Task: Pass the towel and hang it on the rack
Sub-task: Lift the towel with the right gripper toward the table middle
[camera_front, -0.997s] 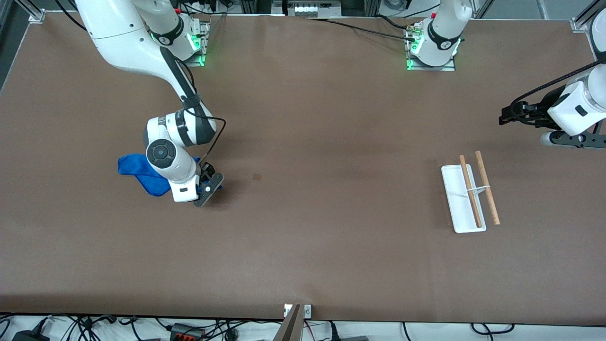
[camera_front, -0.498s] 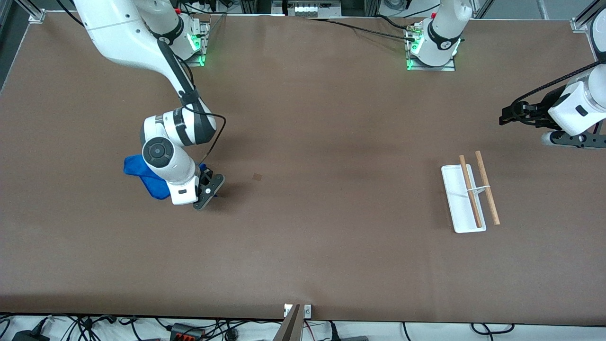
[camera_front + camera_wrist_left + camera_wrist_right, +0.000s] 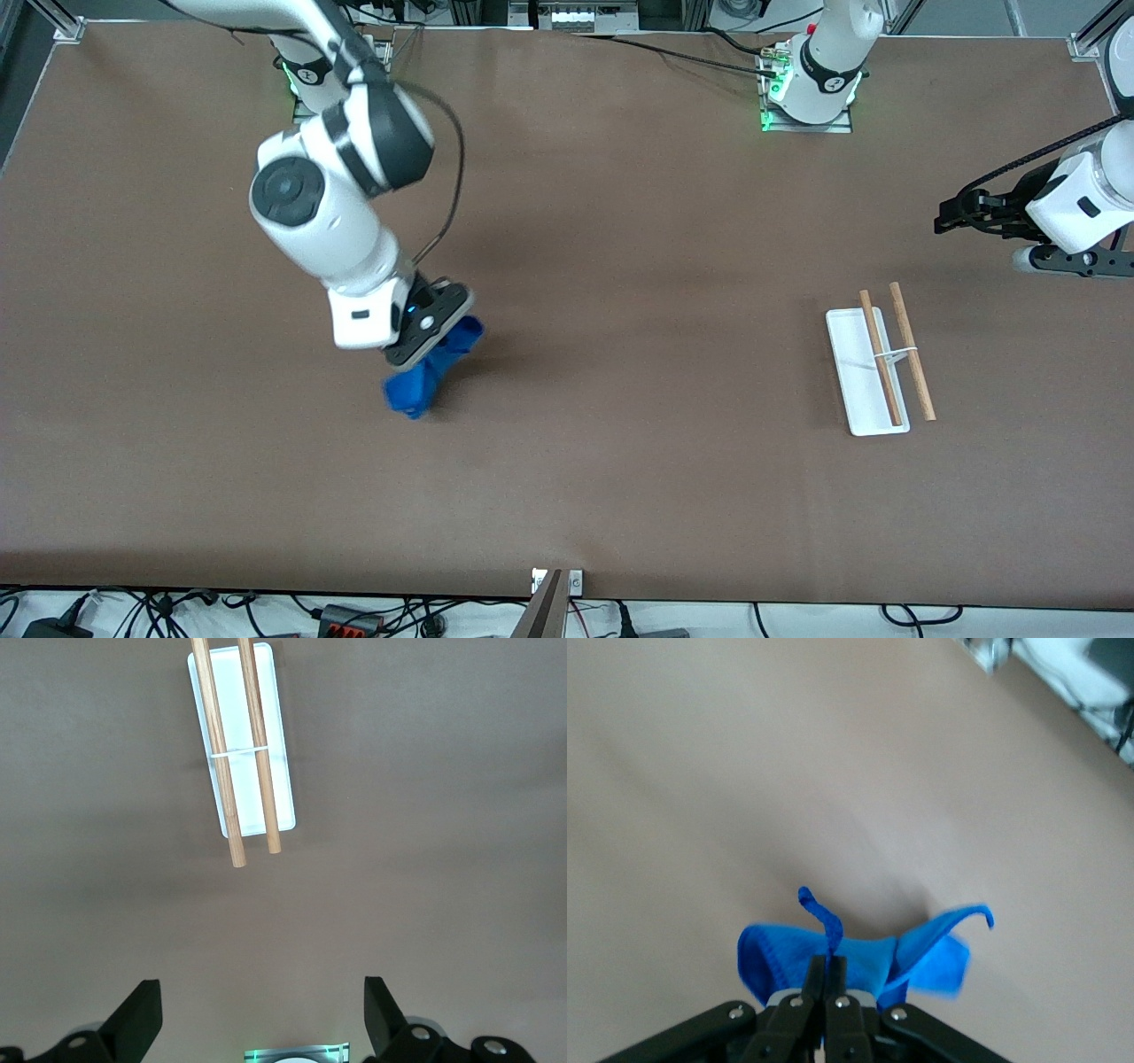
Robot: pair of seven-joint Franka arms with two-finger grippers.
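— Toward the right arm's end of the table: right gripper (image 3: pixel 423 341) raised, tilted, clamped on the towel (image 3: pixel 425 377), dangling over the table (image 3: pixel 620 461).
— Toward the left arm's end?
— Rack (image 3: pixel 877 368) standing there; left gripper (image 3: pixel 261 1019) waiting above, fingers apart.

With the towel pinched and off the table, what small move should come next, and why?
Probably carry it a little toward the left arm's end of the table. The right gripper is shut on the towel, which hangs bunched over the table. The left gripper waits open above the rack, so the handover gap needs closing first.
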